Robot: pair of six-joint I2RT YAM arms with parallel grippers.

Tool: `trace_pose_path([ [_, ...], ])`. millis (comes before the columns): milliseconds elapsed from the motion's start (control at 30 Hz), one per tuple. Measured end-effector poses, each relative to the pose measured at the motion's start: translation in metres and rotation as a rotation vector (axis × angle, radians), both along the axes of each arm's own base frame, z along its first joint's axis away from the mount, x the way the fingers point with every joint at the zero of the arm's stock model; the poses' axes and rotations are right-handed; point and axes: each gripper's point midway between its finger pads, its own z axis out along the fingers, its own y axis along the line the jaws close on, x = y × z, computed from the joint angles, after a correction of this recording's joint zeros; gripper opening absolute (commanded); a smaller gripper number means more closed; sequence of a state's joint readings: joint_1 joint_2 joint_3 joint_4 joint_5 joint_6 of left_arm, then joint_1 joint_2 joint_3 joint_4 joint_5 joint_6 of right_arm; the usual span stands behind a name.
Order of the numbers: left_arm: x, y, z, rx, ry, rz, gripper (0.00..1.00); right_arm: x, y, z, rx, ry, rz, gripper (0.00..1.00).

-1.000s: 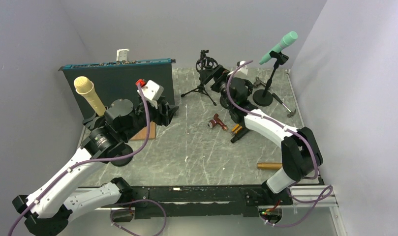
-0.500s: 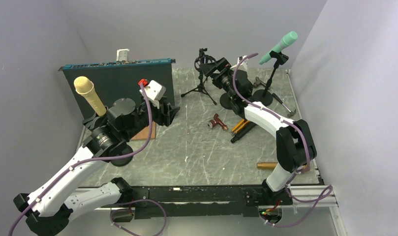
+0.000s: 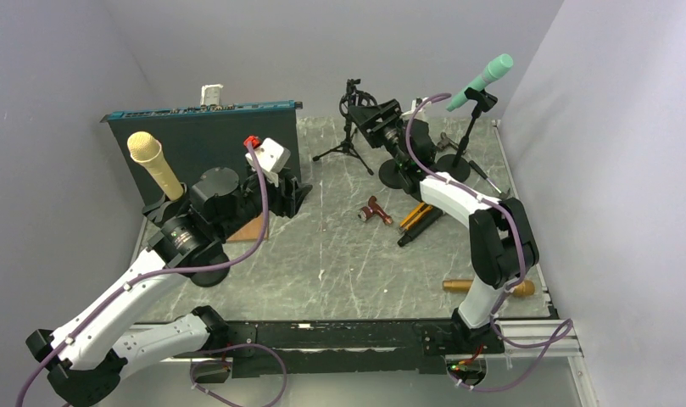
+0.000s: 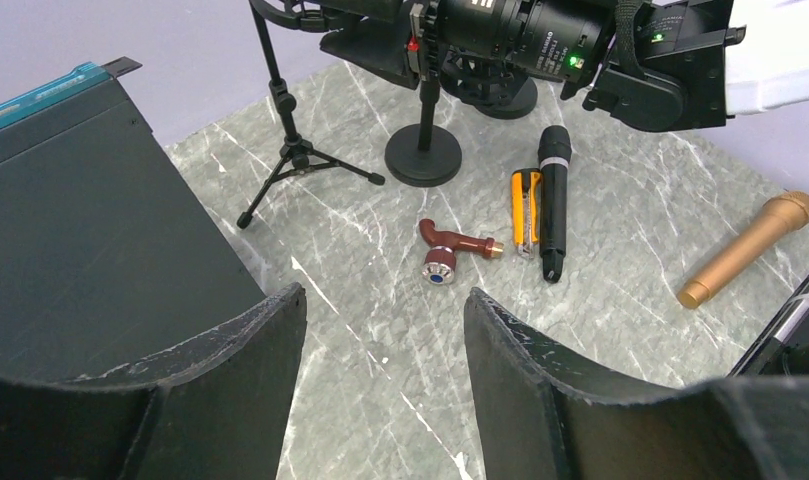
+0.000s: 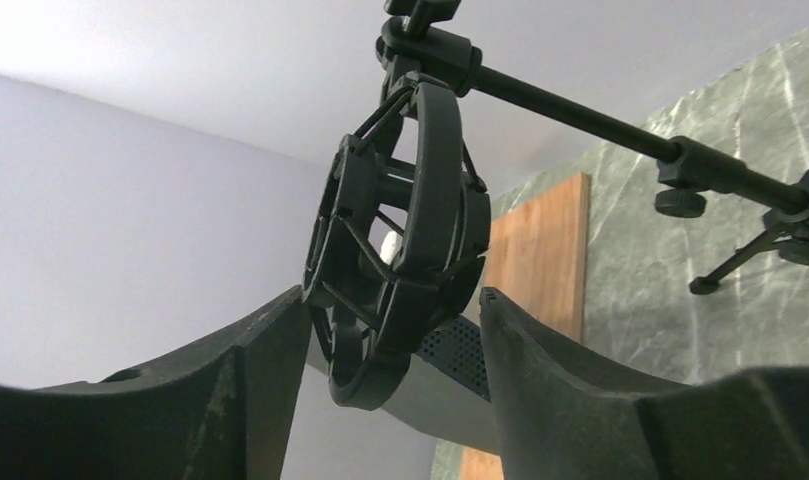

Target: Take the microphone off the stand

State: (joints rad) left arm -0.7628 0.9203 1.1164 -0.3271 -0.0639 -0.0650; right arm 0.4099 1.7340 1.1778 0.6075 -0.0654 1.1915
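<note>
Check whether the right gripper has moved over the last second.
Yes: the right gripper has shifted back, toward the tripod stand, whose shock mount now sits between its jaws.

Overhead from behind, wrist views close, all share tripod stand point(image 4: 297, 153)

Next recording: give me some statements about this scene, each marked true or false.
The green microphone sits in its stand. True.
The left gripper holds a microphone. False: it is open and empty.
A black microphone lies flat on the table. True.
The gold microphone stands upright. False: it lies on the table.
A round black mount sits between the right gripper's fingers. True.
</note>
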Motion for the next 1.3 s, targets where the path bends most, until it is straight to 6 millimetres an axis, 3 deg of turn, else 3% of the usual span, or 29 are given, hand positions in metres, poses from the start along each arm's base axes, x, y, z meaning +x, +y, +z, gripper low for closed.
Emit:
trace_pose_path([
  [67, 0.000, 0.000, 0.000, 0.000, 0.000, 0.000, 0.63, -0.001, 0.001, 0.004, 0.013, -0.009, 0.016, 0.47],
  [167, 0.000, 0.000, 0.000, 0.000, 0.000, 0.000, 0.63, -0.003, 0.001, 0.009, 0.025, -0.023, 0.041, 0.41],
  [500, -0.002, -0.002, 0.000, -0.003, 0.003, -0.014, 0.63, -0.019, 0.007, 0.005, 0.028, -0.011, 0.155, 0.32],
  [967, -0.005, -0.001, 0.002, -0.002, 0.013, -0.024, 0.63, -0.096, 0.018, 0.031, 0.022, -0.019, 0.415, 0.17],
  [1300, -0.007, 0.001, 0.002, -0.004, 0.015, -0.019, 0.64, -0.143, 0.017, 0.018, 0.106, -0.014, 0.552, 0.17],
])
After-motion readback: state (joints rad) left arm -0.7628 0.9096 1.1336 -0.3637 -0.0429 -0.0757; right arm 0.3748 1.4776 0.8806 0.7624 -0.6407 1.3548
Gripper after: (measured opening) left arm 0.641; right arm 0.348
